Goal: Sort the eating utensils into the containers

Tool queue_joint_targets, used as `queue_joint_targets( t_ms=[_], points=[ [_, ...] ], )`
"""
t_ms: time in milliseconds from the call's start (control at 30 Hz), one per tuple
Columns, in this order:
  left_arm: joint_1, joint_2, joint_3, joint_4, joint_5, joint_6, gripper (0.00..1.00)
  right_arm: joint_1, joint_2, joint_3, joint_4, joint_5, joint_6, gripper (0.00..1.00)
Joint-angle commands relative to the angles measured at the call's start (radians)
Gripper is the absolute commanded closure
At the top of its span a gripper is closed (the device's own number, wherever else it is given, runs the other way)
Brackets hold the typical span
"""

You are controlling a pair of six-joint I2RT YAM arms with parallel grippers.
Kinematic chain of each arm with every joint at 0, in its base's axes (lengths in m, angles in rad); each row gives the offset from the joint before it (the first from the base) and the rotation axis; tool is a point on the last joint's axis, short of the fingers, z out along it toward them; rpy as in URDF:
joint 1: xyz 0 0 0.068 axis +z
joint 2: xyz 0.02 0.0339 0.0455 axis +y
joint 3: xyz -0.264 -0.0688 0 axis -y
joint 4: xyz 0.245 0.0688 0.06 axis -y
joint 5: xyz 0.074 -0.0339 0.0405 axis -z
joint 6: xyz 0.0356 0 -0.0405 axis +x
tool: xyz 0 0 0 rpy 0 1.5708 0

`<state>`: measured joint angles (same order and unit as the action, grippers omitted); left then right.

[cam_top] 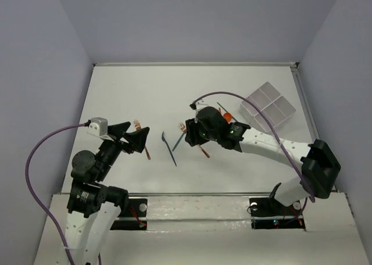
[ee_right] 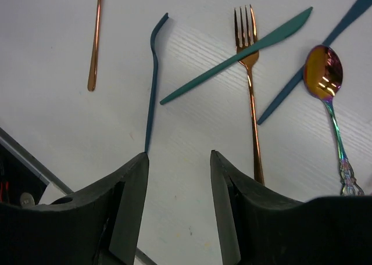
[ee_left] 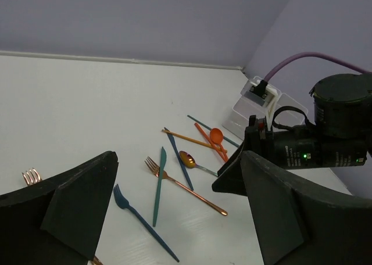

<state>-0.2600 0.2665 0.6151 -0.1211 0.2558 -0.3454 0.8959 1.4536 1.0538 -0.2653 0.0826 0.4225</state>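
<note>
Fork (ee_right: pixel 253 114), glossy copper, flat teal knife (ee_right: pixel 209 73), iridescent spoon (ee_right: pixel 323 72) maybe metal, left pincer (ee_left: pixel 177 163) and right pincer (ee_right: pixel 178 159) released

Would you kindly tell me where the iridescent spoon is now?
In the right wrist view the iridescent spoon lies far right, beside the copper fork and a blue handle.

My left arm (cam_top: pixel 87 233) and right arm (cam_top: pixel 273 144) wear white shells with black joints. My left claw (ee_left: pixel 177 159) and right claw (ee_right: pixel 178 156) each carry two matte-black wedge fingers (ee_right: pixel 125 210). Purple cables (cam_top: pixel 34 154) loop to my wrists, and a green light (ee_left: pixel 304 156) glows on the right one.
</note>
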Motion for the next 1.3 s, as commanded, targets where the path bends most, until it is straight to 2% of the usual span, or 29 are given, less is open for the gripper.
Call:
queue_joint_targets(
  t_ms=[0, 433, 833, 1000, 1133, 1267],
  points=[
    [0.005, -0.029, 0.025, 0.018, -0.035, 0.019, 0.01, 0.043, 0.077, 0.101, 0.066, 0.048, -0.045, 0.47],
    [0.024, -0.033, 0.038, -0.021, -0.131, 0.005, 0.01, 0.106, 0.381, 0.313, 0.055, 0.022, -0.1, 0.48],
    [0.024, -0.033, 0.041, -0.029, -0.155, 0.002, 0.01, 0.133, 0.613, 0.517, -0.066, 0.068, -0.133, 0.49],
    [0.024, -0.035, 0.04, -0.026, -0.147, 0.002, 0.01, 0.143, 0.683, 0.555, -0.106, 0.109, -0.137, 0.54],
    [0.024, -0.035, 0.04, -0.025, -0.148, 0.002, 0.01, 0.161, 0.729, 0.589, -0.135, 0.132, -0.142, 0.62],
    [0.024, -0.039, 0.04, -0.026, -0.147, 0.002, 0.01, 0.195, 0.786, 0.649, -0.187, 0.232, -0.139, 0.69]
  ],
)
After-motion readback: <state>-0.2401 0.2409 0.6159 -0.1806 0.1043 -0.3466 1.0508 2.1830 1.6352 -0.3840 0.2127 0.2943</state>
